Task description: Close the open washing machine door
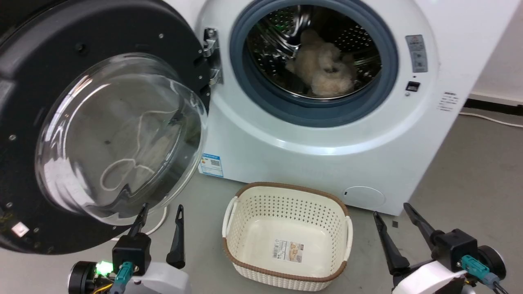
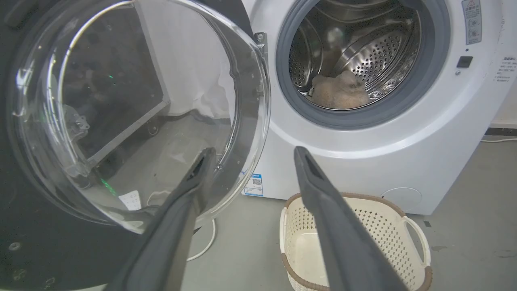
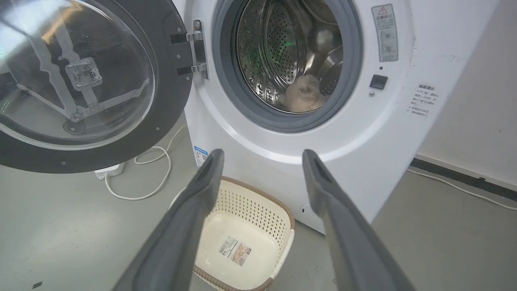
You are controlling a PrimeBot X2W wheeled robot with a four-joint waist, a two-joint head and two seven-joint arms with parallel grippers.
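Observation:
The washing machine door [image 1: 49,73] hangs wide open at the left, its black rim around a bulging clear glass bowl [image 1: 118,134], hinged on metal [image 1: 210,53] beside the drum mouth [image 1: 312,61]. The door also shows in the left wrist view [image 2: 129,109] and the right wrist view [image 3: 80,81]. My left gripper [image 1: 161,210] is open, low at the left, its fingertips just below the glass bowl's lower edge. My right gripper [image 1: 391,209] is open at the lower right, apart from the machine. A beige fluffy item [image 1: 322,65] lies inside the drum.
A cream perforated basket [image 1: 286,196] with a brown rim stands on the floor in front of the machine, between my grippers. A white cable [image 3: 137,194] and a white plug block [image 3: 108,173] lie on the grey floor under the door. A wall rises at the right.

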